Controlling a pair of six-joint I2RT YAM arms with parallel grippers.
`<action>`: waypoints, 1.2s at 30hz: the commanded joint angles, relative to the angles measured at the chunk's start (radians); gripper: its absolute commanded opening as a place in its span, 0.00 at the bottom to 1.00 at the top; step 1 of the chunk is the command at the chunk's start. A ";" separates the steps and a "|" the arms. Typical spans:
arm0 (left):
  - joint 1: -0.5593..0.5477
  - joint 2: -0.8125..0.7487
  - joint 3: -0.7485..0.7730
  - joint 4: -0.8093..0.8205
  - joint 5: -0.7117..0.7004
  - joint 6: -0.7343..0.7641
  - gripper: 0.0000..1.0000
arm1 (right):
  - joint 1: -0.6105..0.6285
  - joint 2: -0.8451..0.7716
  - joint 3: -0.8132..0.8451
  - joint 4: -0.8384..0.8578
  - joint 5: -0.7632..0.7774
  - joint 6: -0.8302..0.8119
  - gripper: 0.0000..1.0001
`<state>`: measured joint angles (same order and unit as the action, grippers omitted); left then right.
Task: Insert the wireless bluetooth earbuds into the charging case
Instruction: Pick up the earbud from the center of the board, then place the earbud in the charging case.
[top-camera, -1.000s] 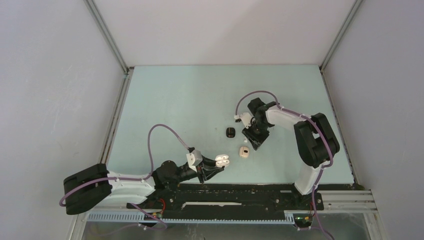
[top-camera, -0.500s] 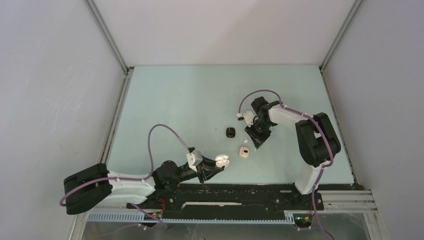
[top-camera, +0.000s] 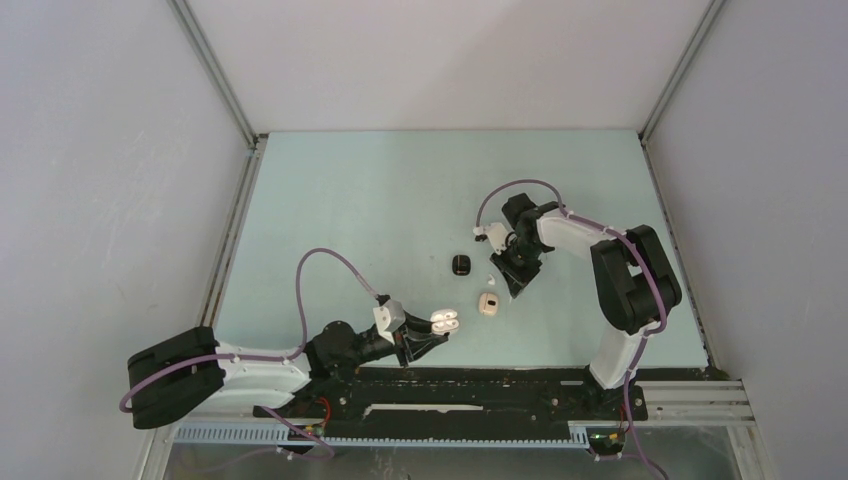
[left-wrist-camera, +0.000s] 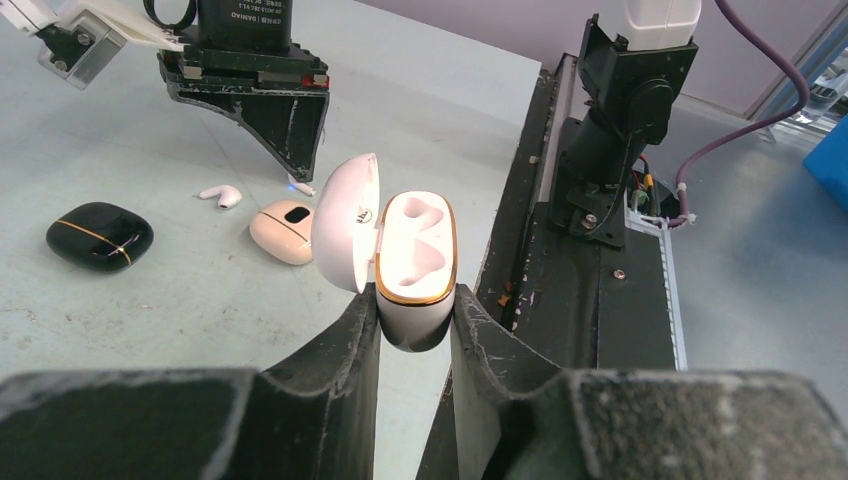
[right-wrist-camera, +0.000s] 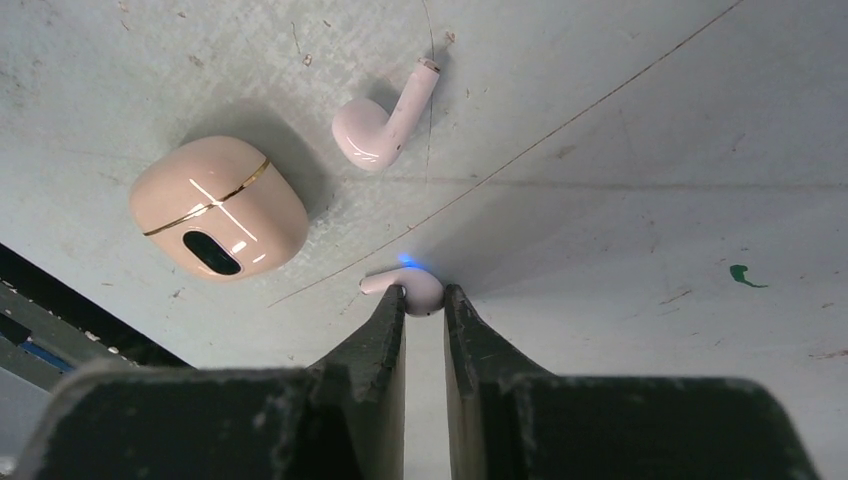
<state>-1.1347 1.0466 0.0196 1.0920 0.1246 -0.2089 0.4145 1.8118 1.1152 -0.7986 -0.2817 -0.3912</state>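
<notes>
Two buds lie on the surface out by the right arm. The right fingers are down at the surface, drawn close with only a thin gap, and their tips pinch the lit bud, the one with a small blue glow at its far edge. The loose bud lies just beyond, apart from the fingers, its stem pointing up and to the right in the wrist view. Just beside both sits the pink case, shut, with a gold seam across it and a dark oval window facing up. Over on the left arm, the left fingers clamp the open case by its lower body, near the front edge of the surface and close to the arm bases. Its lid is swung back to the left in that view, and a gold rim runs round two white wells. Beyond it, the right arm's fingers stand tips-down over the blue glow. A black case lies shut farther left, apart from the pink one. From above, the open case sits well apart from the buds, with the pink case between.
</notes>
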 joint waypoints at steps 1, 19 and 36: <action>-0.004 -0.008 0.000 0.034 -0.017 0.011 0.00 | 0.003 -0.010 -0.005 0.016 -0.007 -0.010 0.11; -0.004 0.147 0.107 0.036 -0.121 0.009 0.00 | 0.135 -0.491 0.058 0.073 0.058 -0.111 0.00; -0.004 0.182 0.172 0.056 -0.232 0.015 0.00 | 0.307 -0.758 0.122 0.259 0.194 -0.349 0.00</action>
<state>-1.1347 1.2331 0.1875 1.0889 -0.0395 -0.2089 0.6594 1.1183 1.2037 -0.5549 -0.1322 -0.7017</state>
